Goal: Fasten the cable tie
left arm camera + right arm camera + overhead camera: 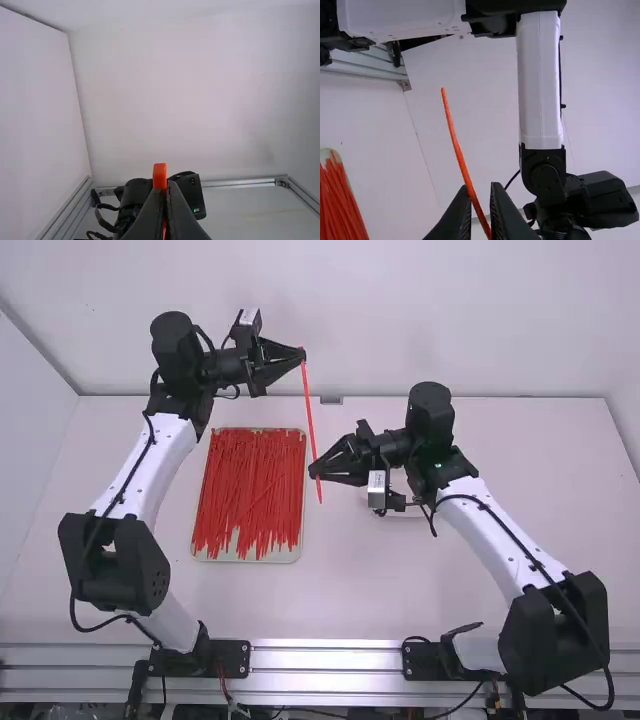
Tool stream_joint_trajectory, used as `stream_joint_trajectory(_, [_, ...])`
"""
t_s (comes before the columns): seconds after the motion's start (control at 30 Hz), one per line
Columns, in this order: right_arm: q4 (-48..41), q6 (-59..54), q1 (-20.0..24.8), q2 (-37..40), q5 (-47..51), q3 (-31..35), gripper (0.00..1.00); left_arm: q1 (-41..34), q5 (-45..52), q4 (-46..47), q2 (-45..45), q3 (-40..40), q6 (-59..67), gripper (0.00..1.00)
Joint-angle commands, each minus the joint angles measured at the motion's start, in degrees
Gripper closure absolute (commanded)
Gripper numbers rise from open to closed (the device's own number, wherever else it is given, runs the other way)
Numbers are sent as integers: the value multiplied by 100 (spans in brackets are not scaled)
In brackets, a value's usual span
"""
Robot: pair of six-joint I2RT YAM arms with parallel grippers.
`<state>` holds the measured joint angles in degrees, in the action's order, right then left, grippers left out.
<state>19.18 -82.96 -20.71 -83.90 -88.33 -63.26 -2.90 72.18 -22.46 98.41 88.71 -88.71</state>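
The right gripper (314,469) brackets the red cable tie (310,425) near its tail, fingers narrowly apart, probably to steer that end. At its twelve o'clock, the left gripper (301,357) pinches the top end, hanging the tie above the table (400,560).

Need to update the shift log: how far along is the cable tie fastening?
Done: one red cable tie is lifted off the tray of spare ties. In hand: the left tool clamps its upper end, and the right tool straddles its lower part, fingers apart. Left: the tie hangs straight, unlooped; its tail is not yet threaded through its head.
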Motion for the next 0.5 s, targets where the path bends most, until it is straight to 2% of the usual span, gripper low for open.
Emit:
stream_joint_trajectory(0.0, [35,0,15,-9,-35,35,90,20,42,-26,-24,79,68,98])
stream_joint_trajectory(0.47, [376,39,20,-11,-13,35,90,-20,42,-28,-24,74,66,98])
